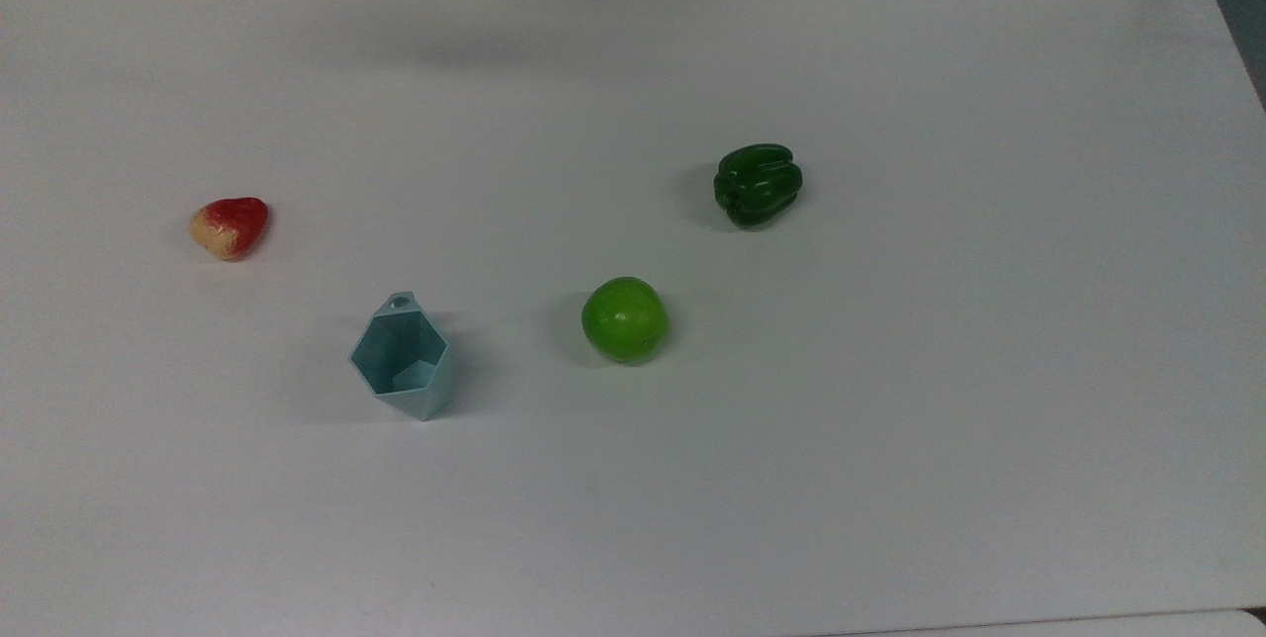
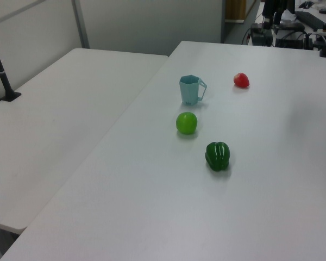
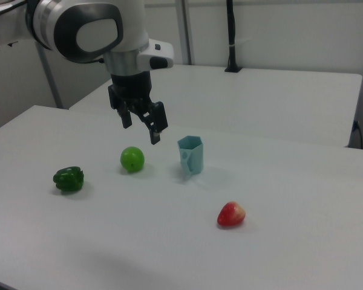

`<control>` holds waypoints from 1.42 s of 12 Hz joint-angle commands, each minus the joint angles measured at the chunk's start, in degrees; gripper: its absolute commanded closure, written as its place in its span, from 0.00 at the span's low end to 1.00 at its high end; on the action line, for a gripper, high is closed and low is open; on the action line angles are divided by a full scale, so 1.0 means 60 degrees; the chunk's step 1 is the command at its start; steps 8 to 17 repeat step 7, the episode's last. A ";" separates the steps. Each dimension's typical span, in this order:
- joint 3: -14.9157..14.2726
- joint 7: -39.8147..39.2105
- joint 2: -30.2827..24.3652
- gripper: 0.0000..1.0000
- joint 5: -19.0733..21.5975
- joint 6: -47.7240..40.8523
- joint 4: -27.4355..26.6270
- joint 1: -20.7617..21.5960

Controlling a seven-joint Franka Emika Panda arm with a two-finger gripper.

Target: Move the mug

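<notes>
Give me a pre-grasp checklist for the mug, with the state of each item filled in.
1. The mug stands upright, mouth up: ok.
2. Gripper empty, its fingers apart: ok.
3. Gripper touching nothing, raised above the table: ok.
4. Room around the mug: the green apple, strawberry and green bell pepper all lie apart from it: ok.
5. Gripper lined up over the mug: not ok; in the right view it hangs to the right view's left of it.
6. Mug's interior empty: ok in the top view.

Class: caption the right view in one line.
Open gripper hovers above table holding mug, apple, pepper, strawberry.
</notes>
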 commanded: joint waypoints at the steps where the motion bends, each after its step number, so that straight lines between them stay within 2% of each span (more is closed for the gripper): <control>1: 0.0017 0.0786 0.0028 0.00 -0.0178 -0.0561 0.0513 0.0111; 7: 0.0076 0.0817 0.0013 0.00 -0.0105 -0.0576 0.0544 0.0345; 17: 0.0076 0.0817 0.0013 0.00 -0.0105 -0.0576 0.0544 0.0345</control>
